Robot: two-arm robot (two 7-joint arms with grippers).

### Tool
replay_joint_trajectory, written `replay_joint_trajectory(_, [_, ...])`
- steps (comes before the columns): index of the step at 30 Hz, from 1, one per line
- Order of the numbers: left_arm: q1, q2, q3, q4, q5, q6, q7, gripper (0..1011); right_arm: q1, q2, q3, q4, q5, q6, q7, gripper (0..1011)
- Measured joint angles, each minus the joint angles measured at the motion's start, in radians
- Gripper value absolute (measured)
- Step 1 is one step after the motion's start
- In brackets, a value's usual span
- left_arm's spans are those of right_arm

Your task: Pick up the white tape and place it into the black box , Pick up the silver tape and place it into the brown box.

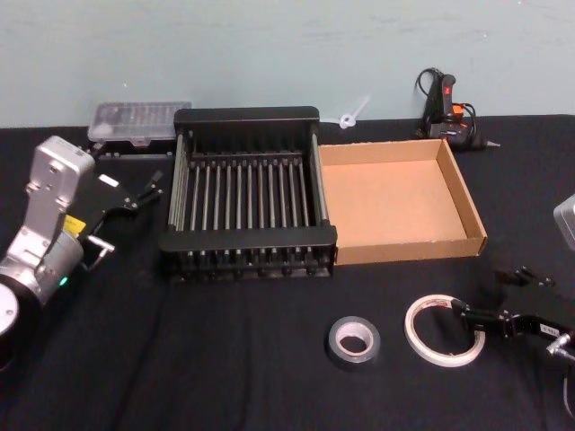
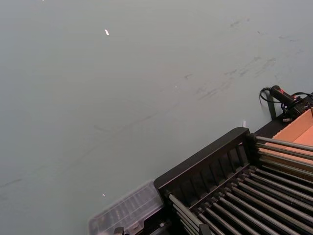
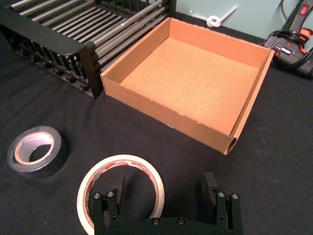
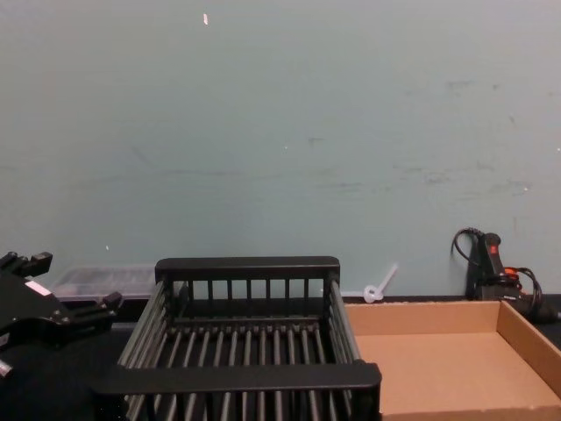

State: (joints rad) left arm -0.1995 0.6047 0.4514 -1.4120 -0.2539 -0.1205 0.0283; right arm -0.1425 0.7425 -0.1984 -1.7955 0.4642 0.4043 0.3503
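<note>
The white tape (image 1: 422, 346) lies flat on the black table at the front right, also in the right wrist view (image 3: 88, 188). My right gripper (image 1: 473, 323) (image 3: 165, 192) is open and low over the ring's right side, one finger inside the ring and the other outside it. The silver tape (image 1: 352, 341) (image 3: 35, 152) lies flat just left of the white ring. Behind them stand the black box (image 1: 247, 244) and, touching its right side, the brown box (image 1: 395, 247) (image 3: 166, 105), both with nothing inside. My left gripper (image 1: 144, 190) (image 4: 70, 285) hangs open left of the black box.
A clear plastic container (image 1: 139, 121) sits behind the black box's left corner. A glue gun with cable (image 1: 445, 108) and a small white plastic piece (image 1: 353, 114) lie at the back by the wall. Black cloth covers the table.
</note>
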Motion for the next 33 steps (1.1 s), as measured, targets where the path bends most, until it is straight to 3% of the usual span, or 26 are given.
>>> replay_joint_trajectory(33, [0.000, 0.000, 0.000, 0.000, 0.000, 0.000, 0.000, 1002, 0.010, -0.006, -0.031, 0.059, 0.017, 0.025, 0.015, 1003])
